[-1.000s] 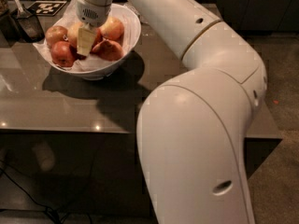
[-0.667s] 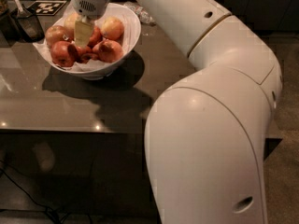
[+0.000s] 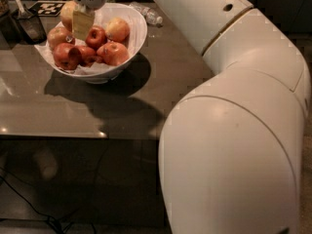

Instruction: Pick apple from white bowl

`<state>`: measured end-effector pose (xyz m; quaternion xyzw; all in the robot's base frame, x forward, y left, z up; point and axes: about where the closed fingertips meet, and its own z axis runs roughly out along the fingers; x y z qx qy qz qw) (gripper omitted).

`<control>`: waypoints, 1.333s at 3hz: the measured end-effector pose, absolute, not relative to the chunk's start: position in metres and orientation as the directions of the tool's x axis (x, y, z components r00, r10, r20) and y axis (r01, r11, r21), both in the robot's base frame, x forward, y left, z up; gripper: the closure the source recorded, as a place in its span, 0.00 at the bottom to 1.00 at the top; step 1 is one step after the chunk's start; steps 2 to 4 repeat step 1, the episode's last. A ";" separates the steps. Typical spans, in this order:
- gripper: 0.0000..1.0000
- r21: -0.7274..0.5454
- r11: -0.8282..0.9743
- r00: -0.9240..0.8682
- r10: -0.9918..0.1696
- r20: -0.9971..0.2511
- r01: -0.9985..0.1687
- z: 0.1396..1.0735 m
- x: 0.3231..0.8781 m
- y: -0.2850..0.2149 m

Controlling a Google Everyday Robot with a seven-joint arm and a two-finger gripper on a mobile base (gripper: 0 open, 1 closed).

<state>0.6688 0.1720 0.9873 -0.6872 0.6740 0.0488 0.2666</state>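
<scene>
The white bowl (image 3: 138, 25) stands at the back left of the dark table (image 3: 146, 99), lined with white paper and holding several red apples (image 3: 114, 52). My gripper (image 3: 73, 29) hangs over the bowl's back left part. One pale yellow finger (image 3: 82, 23) shows in front. The apple (image 3: 65, 13), pale yellow-orange, sits pressed against that finger at the height of the bowl's rim, above the red apples. The gripper looks shut on it; the other finger is hidden behind it.
My large white arm (image 3: 234, 130) fills the right half of the view. A dark container with a utensil (image 3: 25, 22) stands left of the bowl. A crumpled plastic bottle (image 3: 147, 14) lies behind the bowl. The table's front edge (image 3: 73, 136) runs across the middle.
The gripper has risen and moved slightly left, out from among the red apples. The pale apple has come up with it.
</scene>
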 end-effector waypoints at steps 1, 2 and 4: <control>1.00 -0.362 0.039 0.122 -0.904 -0.410 -0.931 1.018 0.652 0.173; 1.00 -0.362 0.039 0.122 -0.904 -0.410 -0.931 1.018 0.652 0.173; 1.00 -0.362 0.039 0.122 -0.904 -0.410 -0.931 1.018 0.652 0.173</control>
